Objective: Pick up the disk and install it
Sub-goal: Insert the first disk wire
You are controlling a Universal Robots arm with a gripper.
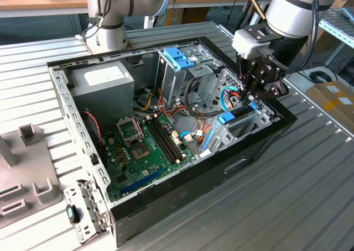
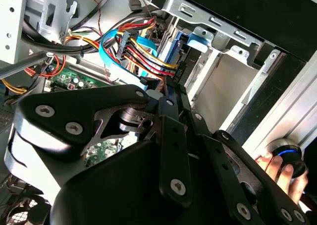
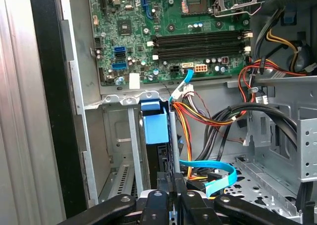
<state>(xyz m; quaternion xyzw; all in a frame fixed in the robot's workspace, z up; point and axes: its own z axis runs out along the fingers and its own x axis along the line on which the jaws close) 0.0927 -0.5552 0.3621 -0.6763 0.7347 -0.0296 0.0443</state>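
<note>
- Open computer case [image 1: 166,195] lies on its side on a ribbed metal surface [image 1: 287,195], inside facing up.
- Claw [image 1: 247,99] is down inside the case at the end toward the exterior view's right, over the drive bay.
- Disk [image 1: 235,116] stands on edge in that bay, by the case wall nearest the surface's right edge in the exterior view; its blue frame shows at the top.
- First wrist view: the disk [image 3: 157,150] sits upright in a slot between grey metal bay walls, blue frame end [image 3: 154,126] above the dark body.
- Claw fingers [image 3: 166,205] are drawn narrow, close together at the disk's end; whether they actually press it can't be told.
- Second wrist view: black claw linkage [image 2: 168,136] up close, with red, yellow and blue cables [image 2: 133,49] bunched just beyond it.
- Green motherboard [image 1: 146,146] covers the case floor, near the disk bay.
- Grey power supply box [image 1: 102,82] sits in the far corner of the case, well apart from the claw.
- Tall metal cage with a blue clip [image 1: 180,57] stands against the case's far wall.
- A person's fingers [image 2: 272,168] rest on a round black knob beside the case.
- Grey fixture [image 1: 25,173] lies at the surface's left edge in the exterior view.
</note>
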